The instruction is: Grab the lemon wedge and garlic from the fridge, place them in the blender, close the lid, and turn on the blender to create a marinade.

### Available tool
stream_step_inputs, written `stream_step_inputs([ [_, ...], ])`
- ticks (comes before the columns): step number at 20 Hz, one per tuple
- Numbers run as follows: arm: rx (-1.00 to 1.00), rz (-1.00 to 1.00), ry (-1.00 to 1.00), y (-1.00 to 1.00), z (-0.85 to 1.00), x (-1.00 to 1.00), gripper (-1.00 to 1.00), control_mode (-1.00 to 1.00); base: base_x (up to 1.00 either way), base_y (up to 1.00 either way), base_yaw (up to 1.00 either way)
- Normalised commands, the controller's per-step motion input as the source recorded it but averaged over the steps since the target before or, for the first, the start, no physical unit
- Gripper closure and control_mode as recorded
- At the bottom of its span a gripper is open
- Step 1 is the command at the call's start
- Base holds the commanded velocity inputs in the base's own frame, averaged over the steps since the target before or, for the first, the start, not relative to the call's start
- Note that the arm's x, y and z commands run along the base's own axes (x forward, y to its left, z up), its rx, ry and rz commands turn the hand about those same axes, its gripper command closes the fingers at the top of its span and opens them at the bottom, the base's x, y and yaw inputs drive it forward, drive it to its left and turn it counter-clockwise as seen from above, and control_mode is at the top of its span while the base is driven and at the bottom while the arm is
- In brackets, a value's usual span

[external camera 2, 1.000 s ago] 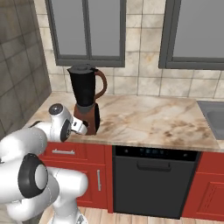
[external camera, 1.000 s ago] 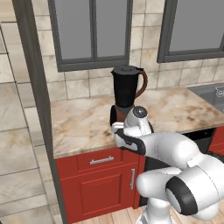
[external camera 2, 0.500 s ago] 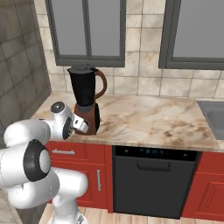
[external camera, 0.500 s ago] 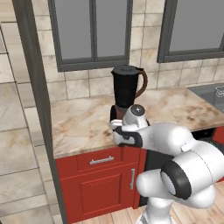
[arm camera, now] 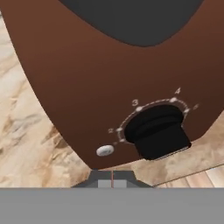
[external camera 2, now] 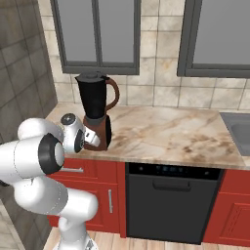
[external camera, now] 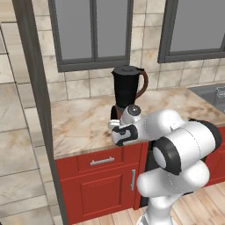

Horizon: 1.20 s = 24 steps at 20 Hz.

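Dial time: lid was on, we just had to switch the blender on

We had the gripper clenched shut and empty, right up against the base of the blender on the bench, lid already sitting on the jar. The dial sat just up and right of the fingertips, so we figured: shift onto the knob, push square, then twist without shoving the base.
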Motion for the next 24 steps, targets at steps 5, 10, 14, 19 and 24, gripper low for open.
stream_step_inputs([
  [5,0.0,0.0,0.0,0.0,-0.25,0.38,1.0,-1.0,0.0,0.0,0.0],
  [10,0.0,0.0,0.0,0.01,-0.11,0.11,1.0,-1.0,0.0,0.0,0.0],
  [14,0.0,0.0,0.0,0.0,0.0,0.0,1.0,-1.0,0.0,0.0,0.0],
  [19,0.0,0.0,0.0,0.0,0.0,0.0,1.0,-1.0,0.0,0.0,0.0],
  [24,0.0,0.0,0.0,0.0,0.0,0.0,1.0,-1.0,0.0,0.0,0.0],
])
